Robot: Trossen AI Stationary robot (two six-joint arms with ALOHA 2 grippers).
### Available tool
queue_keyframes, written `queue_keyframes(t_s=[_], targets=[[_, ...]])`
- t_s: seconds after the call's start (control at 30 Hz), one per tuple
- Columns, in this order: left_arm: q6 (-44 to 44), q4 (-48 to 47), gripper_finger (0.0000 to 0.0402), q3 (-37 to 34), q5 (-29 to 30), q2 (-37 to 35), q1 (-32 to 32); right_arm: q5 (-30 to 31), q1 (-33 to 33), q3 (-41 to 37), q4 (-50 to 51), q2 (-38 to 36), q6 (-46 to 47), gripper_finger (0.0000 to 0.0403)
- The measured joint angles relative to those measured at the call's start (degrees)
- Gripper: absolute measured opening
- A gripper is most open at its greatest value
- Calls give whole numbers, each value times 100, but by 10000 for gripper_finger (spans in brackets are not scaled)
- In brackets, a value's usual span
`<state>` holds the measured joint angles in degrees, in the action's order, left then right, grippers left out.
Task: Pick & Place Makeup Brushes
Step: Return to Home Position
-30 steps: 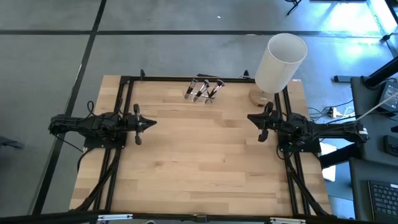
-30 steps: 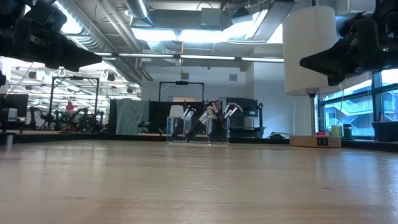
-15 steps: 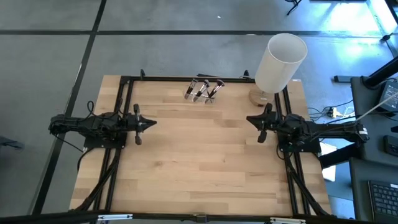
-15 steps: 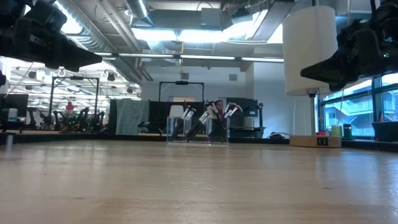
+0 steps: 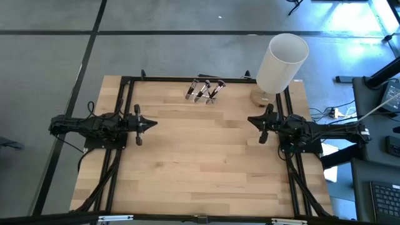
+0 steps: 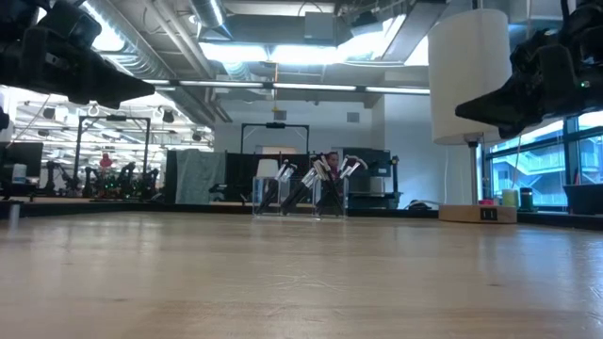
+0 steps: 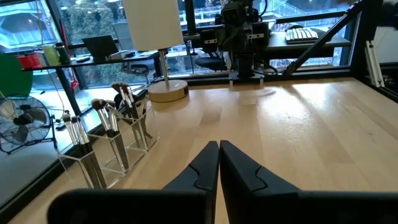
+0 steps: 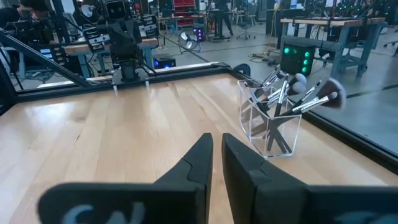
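Observation:
Several makeup brushes (image 5: pixel 204 89) stand bristles up in a clear three-cell holder (image 8: pixel 271 127) at the table's far edge, their handle ends down in the cells. They also show in the low view (image 6: pixel 311 184) and the left wrist view (image 7: pixel 113 121). My left gripper (image 5: pixel 154 124) is shut and empty above the table's left side. My right gripper (image 5: pixel 250 119) is shut and empty above the right side, near the lamp. Both are well short of the brushes.
A lamp with a tall white shade (image 5: pixel 282 61) stands on a round wooden base (image 5: pixel 260 98) at the far right corner, just right of the holder. A black frame (image 5: pixel 128 100) runs along the table's edges. Bare wood (image 5: pixel 200 156) lies between the arms.
My right gripper has dipped a little toward the table and then kept still. Its fingers stay shut. The brushes and my left gripper have not moved.

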<state>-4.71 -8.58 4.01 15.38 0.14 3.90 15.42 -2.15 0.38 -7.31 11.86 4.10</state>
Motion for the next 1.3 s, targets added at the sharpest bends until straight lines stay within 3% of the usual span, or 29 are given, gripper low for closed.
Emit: queue_keyframes(t_s=[1.3], targets=[[0, 0, 9, 0, -1, 0, 0, 0, 0, 0, 0, 0, -2, 37]])
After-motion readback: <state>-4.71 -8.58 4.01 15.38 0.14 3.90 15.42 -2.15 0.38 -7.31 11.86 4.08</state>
